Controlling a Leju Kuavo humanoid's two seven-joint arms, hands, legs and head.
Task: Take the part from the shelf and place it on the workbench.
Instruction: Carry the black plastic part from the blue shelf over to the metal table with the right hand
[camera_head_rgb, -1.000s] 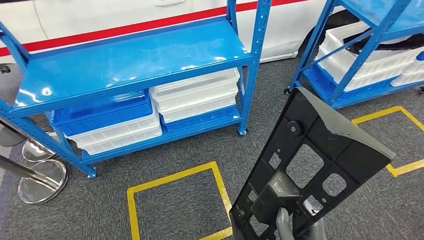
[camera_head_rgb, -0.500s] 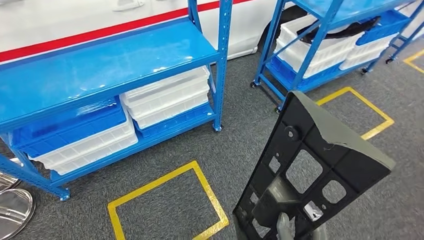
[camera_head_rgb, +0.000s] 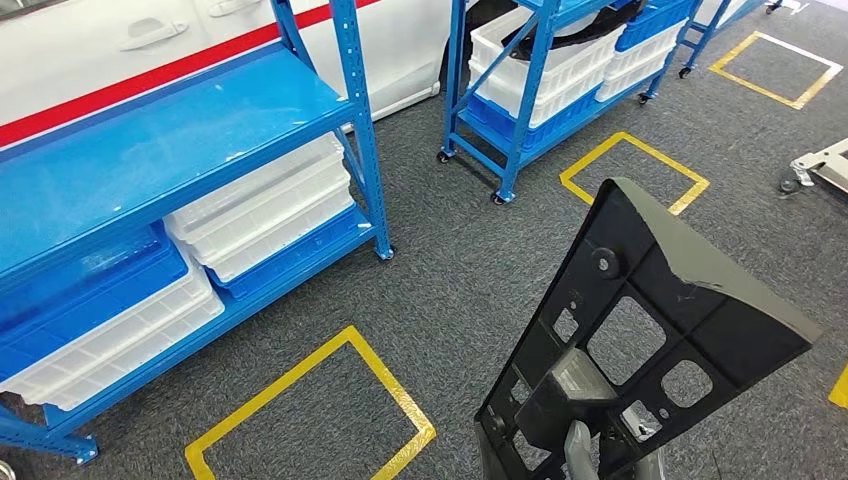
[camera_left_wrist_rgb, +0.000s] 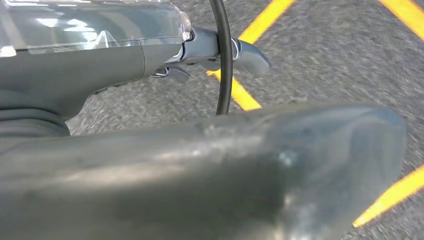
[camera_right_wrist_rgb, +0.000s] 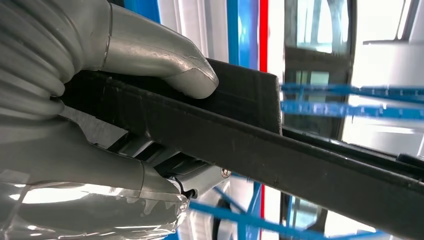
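Observation:
The part (camera_head_rgb: 650, 270) is a long black plastic panel with ribs, cut-out windows and a grey outer skin. In the head view it stands tilted up from the bottom edge towards the right. My right hand (camera_head_rgb: 578, 452) grips its lower end, with a grey finger showing through the cut-outs. In the right wrist view the thumb (camera_right_wrist_rgb: 165, 60) presses on the panel's edge (camera_right_wrist_rgb: 280, 150) and the fingers close under it. My left hand (camera_left_wrist_rgb: 220, 50) hangs over the grey carpet, fingers apart from the thick thumb (camera_left_wrist_rgb: 200, 170), holding nothing.
A blue shelf rack (camera_head_rgb: 150, 150) with white and blue crates (camera_head_rgb: 260, 210) stands at the left. A second rack (camera_head_rgb: 540, 100) stands at the back. Yellow tape squares (camera_head_rgb: 310, 410) (camera_head_rgb: 633, 170) mark the carpet. A white car (camera_head_rgb: 100, 50) is behind; a wheeled frame (camera_head_rgb: 815, 165) is at the right.
The whole picture has slid left as the camera turned right: the racks and the yellow squares shifted left. The panel stays gripped in my right hand.

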